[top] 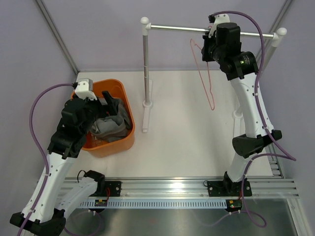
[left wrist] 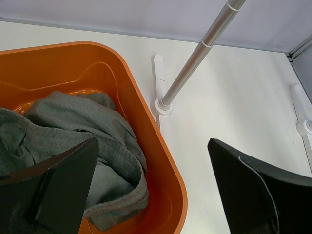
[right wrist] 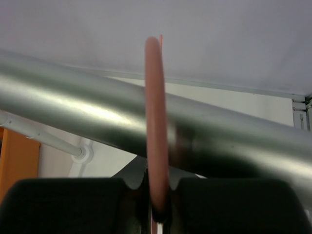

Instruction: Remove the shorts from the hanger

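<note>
I see bright, even light on the top view, with only faint shadows. On my right wrist view the hanger (right wrist: 157,126) is a close blur, and glare streaks the rail (right wrist: 73,97).

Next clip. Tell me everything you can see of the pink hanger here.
The hanger is thin pink wire, a narrow triangular outline with a hooked top, bare of any cloth. It hangs tilted just below the silver rail. The right gripper is shut on its upper part, the wire pinched in the closed jaws. In the right wrist view the wire crosses the rail; whether the two touch cannot be told.
</note>
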Tool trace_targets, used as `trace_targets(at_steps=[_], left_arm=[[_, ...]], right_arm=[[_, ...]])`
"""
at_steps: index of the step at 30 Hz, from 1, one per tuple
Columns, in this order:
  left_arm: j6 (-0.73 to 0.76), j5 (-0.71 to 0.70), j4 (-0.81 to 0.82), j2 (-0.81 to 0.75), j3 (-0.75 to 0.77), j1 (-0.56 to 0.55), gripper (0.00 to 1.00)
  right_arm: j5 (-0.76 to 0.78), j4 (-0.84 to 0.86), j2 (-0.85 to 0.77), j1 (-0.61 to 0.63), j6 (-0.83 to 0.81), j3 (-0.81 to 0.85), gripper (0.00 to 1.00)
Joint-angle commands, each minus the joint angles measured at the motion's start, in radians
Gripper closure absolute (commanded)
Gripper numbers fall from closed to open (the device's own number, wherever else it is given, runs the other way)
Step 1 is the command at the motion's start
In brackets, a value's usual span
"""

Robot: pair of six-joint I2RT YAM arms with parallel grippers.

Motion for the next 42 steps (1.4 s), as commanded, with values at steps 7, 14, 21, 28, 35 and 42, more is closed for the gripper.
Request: trace_targets(at_steps=[7,14,21,28,35,42], left_arm=[[0.011,0.026,0.036,-0.011,0.009,0.005,0.01],[0.013,0.028,0.038,-0.013,-0.004,0.005,0.01],[0.02,0.031,0.041,-0.025,-0.011,0.005,0.01],[0.023,0.034,0.041,-0.033,-0.017,0.005,0.01],[0.027,0.046,0.049,-0.05,-0.03,0.005,0.01],[0.027,0.045,0.052,-0.051,-0.045,0.005,0.01]], right_arm=[[-0.02,0.027,-0.074,-0.007,0.03,-0.081,1.0],[-0.02,0.039,-0.109,-0.007,0.047,-0.112,0.81],[-0.003,0.062,-0.169,-0.005,0.054,-0.144,0.42],[0.044,0.103,-0.279,-0.005,0.082,-0.26,0.01],[0.064,0.209,-0.53,-0.005,0.156,-0.562,0.01],[0.04,0.28,-0.681,-0.005,0.183,-0.765,0.01]])
